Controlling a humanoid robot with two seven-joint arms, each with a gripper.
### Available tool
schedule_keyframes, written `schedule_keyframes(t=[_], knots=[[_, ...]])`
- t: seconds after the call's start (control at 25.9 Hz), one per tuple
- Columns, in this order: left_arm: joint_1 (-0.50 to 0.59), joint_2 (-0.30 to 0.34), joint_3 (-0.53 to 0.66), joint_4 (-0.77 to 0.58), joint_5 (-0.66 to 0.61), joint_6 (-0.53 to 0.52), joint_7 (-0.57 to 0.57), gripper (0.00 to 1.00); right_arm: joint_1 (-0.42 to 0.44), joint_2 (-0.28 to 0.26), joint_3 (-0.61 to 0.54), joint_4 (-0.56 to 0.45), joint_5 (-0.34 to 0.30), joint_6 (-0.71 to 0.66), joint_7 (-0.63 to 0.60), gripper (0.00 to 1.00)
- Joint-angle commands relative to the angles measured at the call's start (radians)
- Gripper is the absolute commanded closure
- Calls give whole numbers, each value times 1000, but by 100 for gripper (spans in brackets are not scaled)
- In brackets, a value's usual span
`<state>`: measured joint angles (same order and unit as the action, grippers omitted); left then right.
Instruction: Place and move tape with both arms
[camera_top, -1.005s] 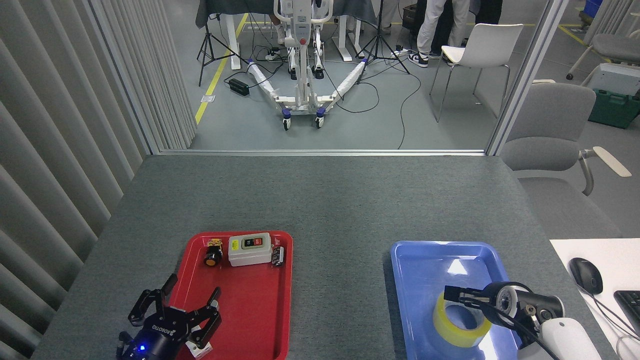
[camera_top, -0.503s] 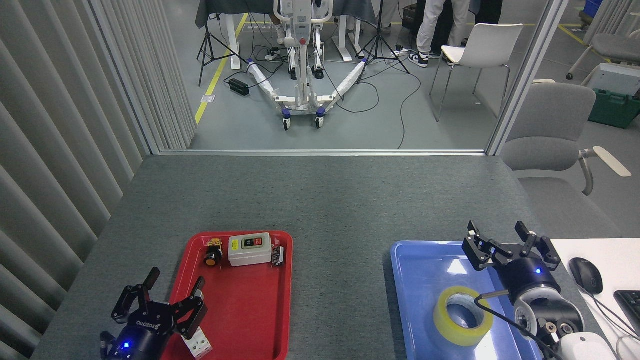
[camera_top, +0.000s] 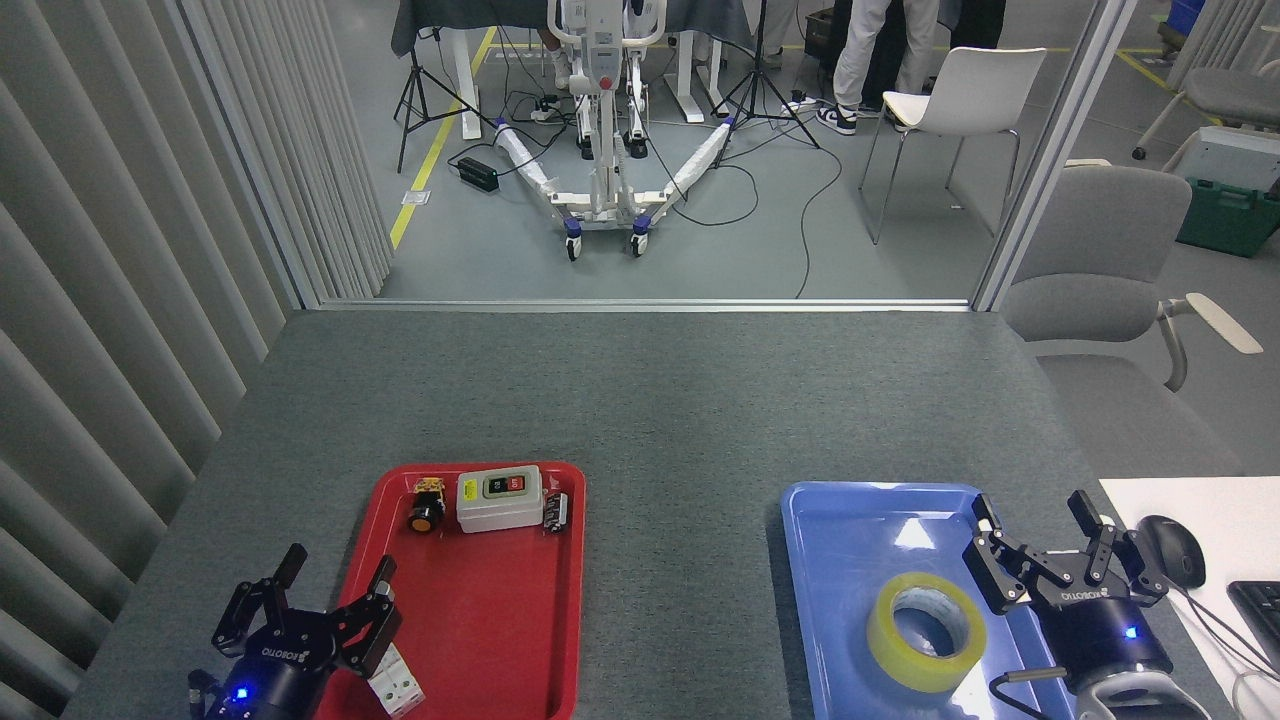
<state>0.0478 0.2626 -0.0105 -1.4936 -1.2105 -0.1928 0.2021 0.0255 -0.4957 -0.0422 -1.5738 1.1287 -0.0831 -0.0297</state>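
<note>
Grey table: tape (camera_top: 926, 631) flat in blue tray (camera_top: 850, 520), both grippers' jaws wide, arms cut off below.

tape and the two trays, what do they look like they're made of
Tape: glossy translucent yellow plastic film, pale core, probably cardboard. Blue tray: smooth moulded plastic, judging by its bright highlight and rounded rim. Red tray: likely the same, duller sheen.

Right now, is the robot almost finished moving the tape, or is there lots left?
One part looks done: the tape lies flat in the blue tray, with nothing holding it. Nothing is in hand: the right gripper is open beside the roll, and the left gripper is open at the near corner of the red tray. Probably left: moving the tape on, maybe toward the left arm's side.
</note>
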Motion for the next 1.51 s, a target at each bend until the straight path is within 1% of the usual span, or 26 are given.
schedule_keyframes(t=[0.0,0.12,0.19,0.43,0.58,0.85,1.01,1.47], knots=[[0,6,4,10,23,0,0,1,25,9,-21,-9,-1,-1,-3,1],[-2,6,4,10,23,-4,0,1,62,59,-53,-6,6,-1,-12,1],[-8,7,1,19,23,-2,-1,1,83,75,-64,-6,10,-1,-12,1],[-39,9,-19,82,22,1,-3,1,100,82,-65,-6,6,-3,-13,1],[-49,17,-19,88,23,-4,-4,1,110,108,-57,-5,5,-1,-6,1],[-49,26,-19,95,23,-10,-3,1,119,123,-47,-5,11,-4,-4,1],[-49,23,-19,92,23,-11,-3,1,119,141,-48,-5,11,-3,-4,1],[-49,23,-17,88,23,-7,-1,1,110,140,-38,1,17,-1,-7,1]])
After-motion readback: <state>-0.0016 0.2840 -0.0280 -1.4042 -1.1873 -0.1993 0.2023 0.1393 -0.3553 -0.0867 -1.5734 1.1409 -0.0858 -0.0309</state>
